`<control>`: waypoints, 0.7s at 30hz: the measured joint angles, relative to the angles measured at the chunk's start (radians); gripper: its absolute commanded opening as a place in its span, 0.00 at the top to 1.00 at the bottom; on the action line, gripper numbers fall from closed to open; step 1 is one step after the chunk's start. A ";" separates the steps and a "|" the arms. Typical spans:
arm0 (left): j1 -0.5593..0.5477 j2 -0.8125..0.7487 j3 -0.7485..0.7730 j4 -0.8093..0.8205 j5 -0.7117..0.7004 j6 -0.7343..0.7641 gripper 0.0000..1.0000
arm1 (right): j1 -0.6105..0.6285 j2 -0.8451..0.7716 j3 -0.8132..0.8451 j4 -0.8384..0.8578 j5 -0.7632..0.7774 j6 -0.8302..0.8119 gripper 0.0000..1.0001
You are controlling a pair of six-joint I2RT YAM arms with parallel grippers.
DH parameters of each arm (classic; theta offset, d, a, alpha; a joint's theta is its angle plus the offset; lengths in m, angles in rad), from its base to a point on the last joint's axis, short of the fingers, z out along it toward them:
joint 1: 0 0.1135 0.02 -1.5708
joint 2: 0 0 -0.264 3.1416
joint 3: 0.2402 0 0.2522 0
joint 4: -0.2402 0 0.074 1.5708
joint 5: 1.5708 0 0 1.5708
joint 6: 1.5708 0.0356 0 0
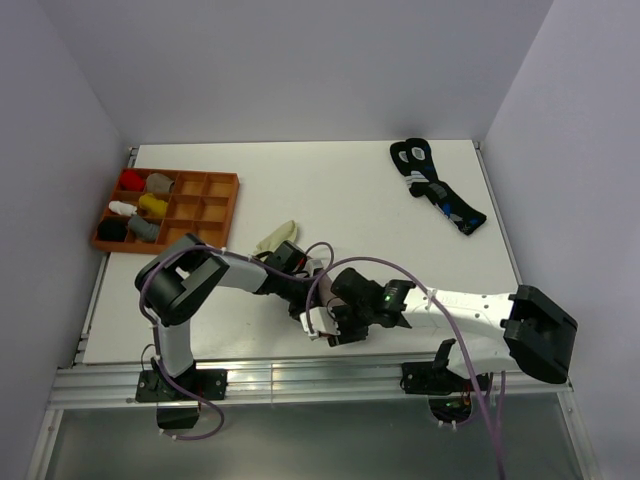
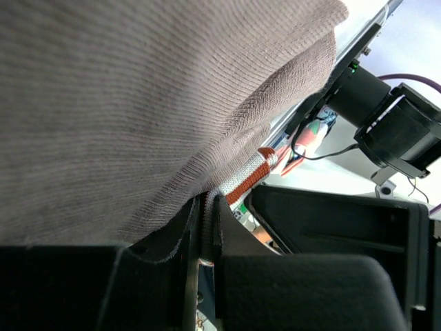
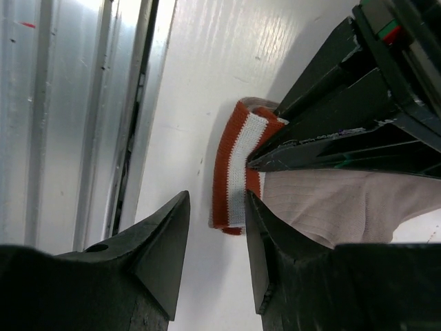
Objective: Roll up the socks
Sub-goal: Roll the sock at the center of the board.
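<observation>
While the white worktop takes up the middle of the overhead view, the only container on it is the orange-brown divider tray at the far left. Its leftmost compartments hold little sock bundles, one per cell: red and grey at the back, white and yellow in the middle, black and another grey in front. Far right there's a pair of black socks with blue and white marks, well apart from everything else. The taupe sock is down by the near edge, roughly centre, right where both arms meet, so from above it's mostly hidden. The cream sock lies just beyond the left forearm, partly tucked behind it. The left fingers are pinched nearly shut on the taupe fabric close to the striped cuff, and the knit drapes over most of that wrist view. The right fingers are spread apart low over the worktop, with the red-and-white cuff end sitting in the gap. One finger is right up against the cuff, can't tell if it's actually pressing, and the other is clear of it.
</observation>
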 measured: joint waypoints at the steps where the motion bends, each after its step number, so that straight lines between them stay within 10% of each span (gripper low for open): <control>1: 0.001 0.003 0.002 0.000 0.004 0.002 1.00 | 0.003 0.009 0.000 0.002 0.010 0.000 0.55; 9: 0.005 0.010 0.006 0.000 0.017 0.015 1.00 | 0.009 0.064 0.002 0.029 0.049 0.000 0.57; 16: 0.010 0.010 -0.019 0.058 0.030 0.007 0.90 | 0.009 0.106 0.021 0.051 0.082 0.016 0.86; 21: 0.015 -0.005 -0.077 0.169 0.030 -0.031 0.77 | -0.011 0.137 0.064 -0.004 0.057 0.016 0.89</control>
